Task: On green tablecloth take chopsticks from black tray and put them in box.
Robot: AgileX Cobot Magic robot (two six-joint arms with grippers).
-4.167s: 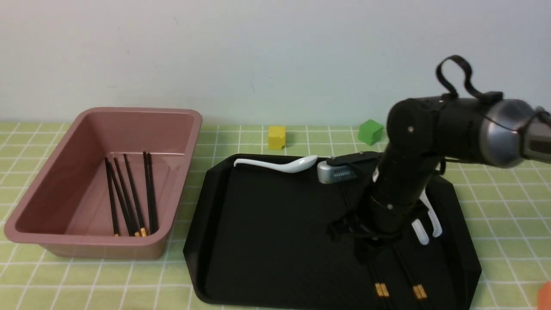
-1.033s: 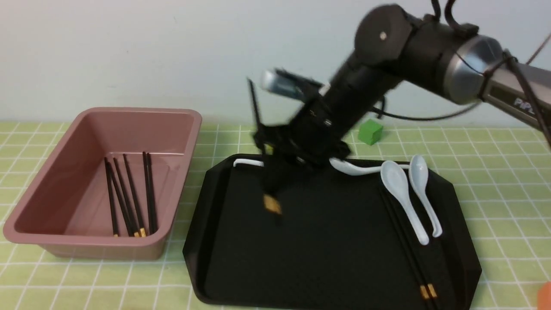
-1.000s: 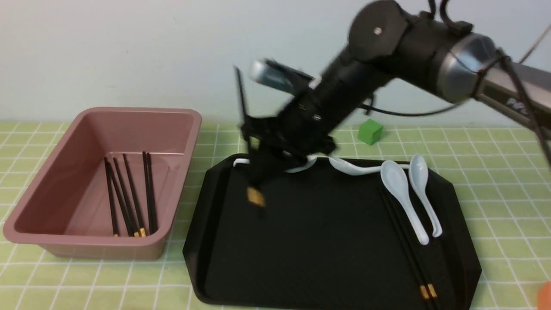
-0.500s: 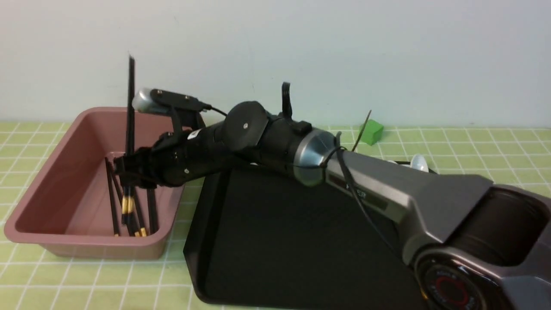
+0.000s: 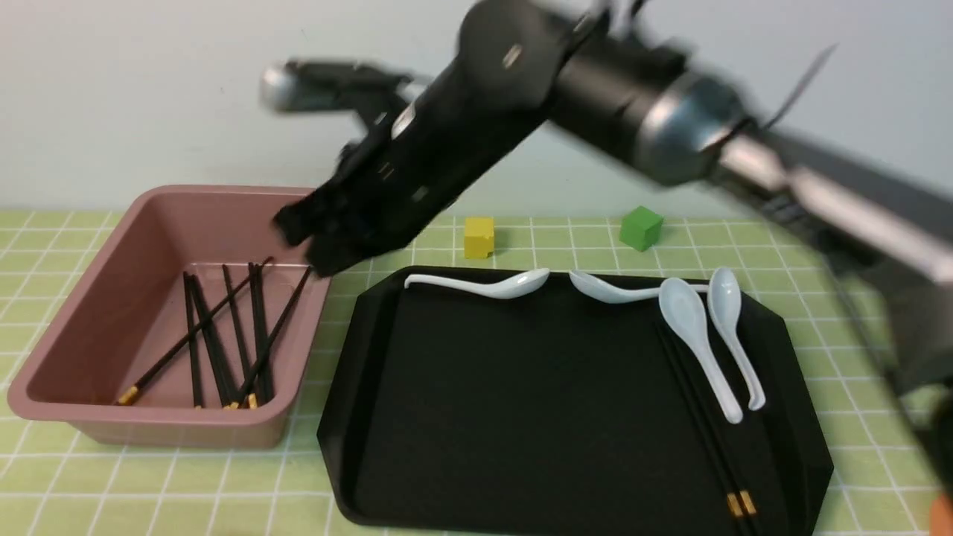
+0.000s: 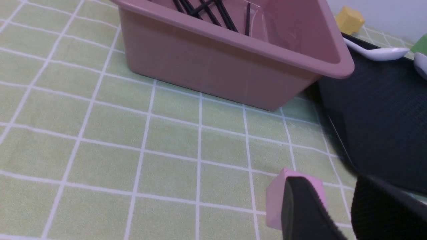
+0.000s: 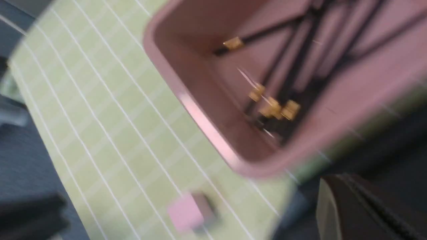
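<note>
The pink box point(image 5: 238, 193) stands at the left on the green tablecloth point(image 5: 856, 327). Several black chopsticks point(image 5: 223, 342) lie in it, two of them slanted across the others; they also show in the right wrist view point(image 7: 290, 66). One pair of chopsticks point(image 5: 700, 417) lies on the right side of the black tray point(image 5: 521, 417). My right gripper point(image 5: 309, 242), blurred, hangs above the box's right rim, closed and empty. My left gripper point(image 6: 328, 190) is open and empty, low over the cloth in front of the box point(image 6: 213, 66).
Several white spoons point(image 5: 484, 284) lie along the tray's far edge and right side. A yellow cube point(image 5: 478, 237) and a green cube point(image 5: 640, 228) sit behind the tray. A pink cube point(image 6: 277, 200) rests on the cloth beside my left fingers.
The right gripper carried two chopsticks from the tray over the box, let them go, and has risen. They now lie slanted in the box.
</note>
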